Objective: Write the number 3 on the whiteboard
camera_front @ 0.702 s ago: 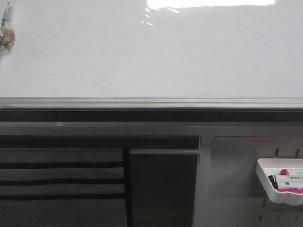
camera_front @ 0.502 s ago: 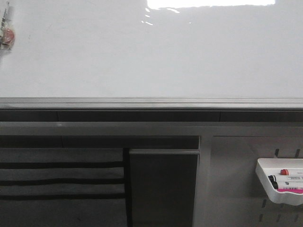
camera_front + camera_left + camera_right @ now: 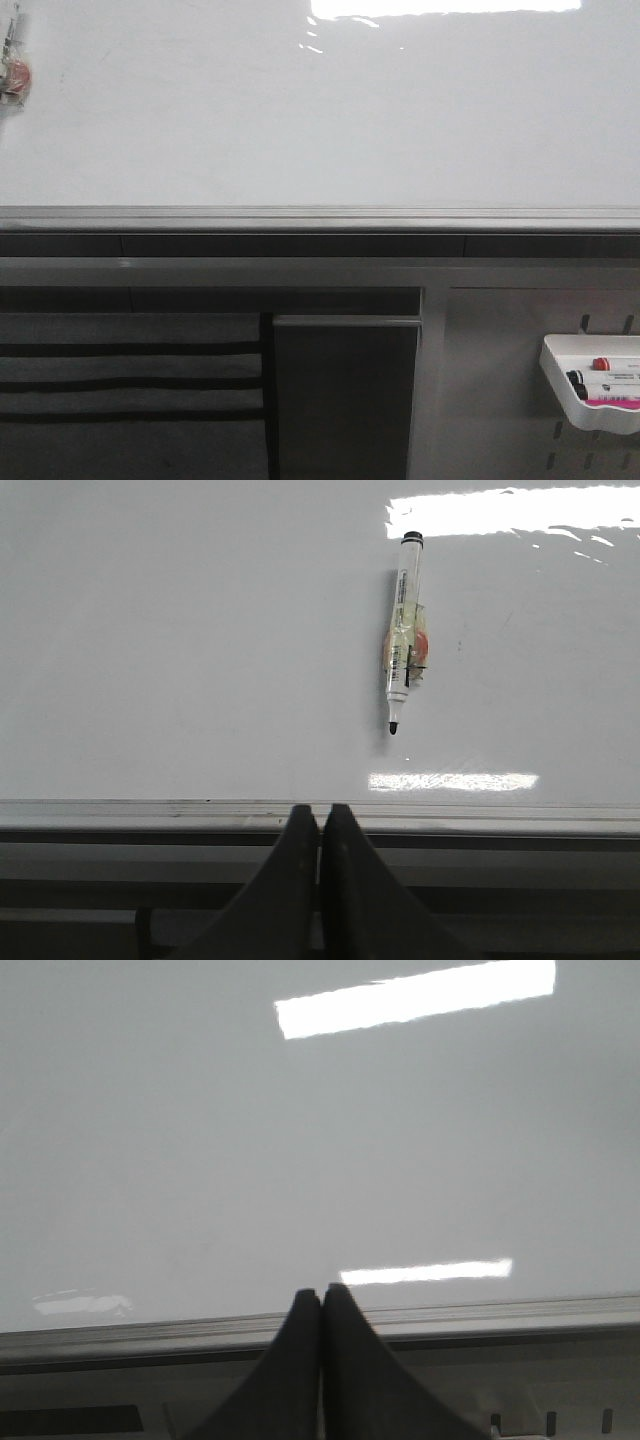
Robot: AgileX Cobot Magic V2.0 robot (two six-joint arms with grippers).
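The whiteboard [image 3: 320, 120] fills the upper half of the front view, glossy white with glare, over its grey metal bottom rail [image 3: 320, 218]. No number 3 shows on it in any view. In the left wrist view a white marker with a black tip [image 3: 403, 632] hangs upright on the board [image 3: 180, 640], tip down. My left gripper [image 3: 321, 813] is shut and empty, at the height of the rail, below and to one side of the marker. My right gripper [image 3: 321, 1295] is shut and empty before the bare board [image 3: 300, 1140]. Neither gripper shows in the front view.
A grey pegboard panel [image 3: 500, 380] below the rail at the right carries a white tray [image 3: 592, 390] with markers in it. Dark slatted panels [image 3: 130, 380] lie at the lower left. A small clipped object [image 3: 14, 70] sits at the board's far left edge.
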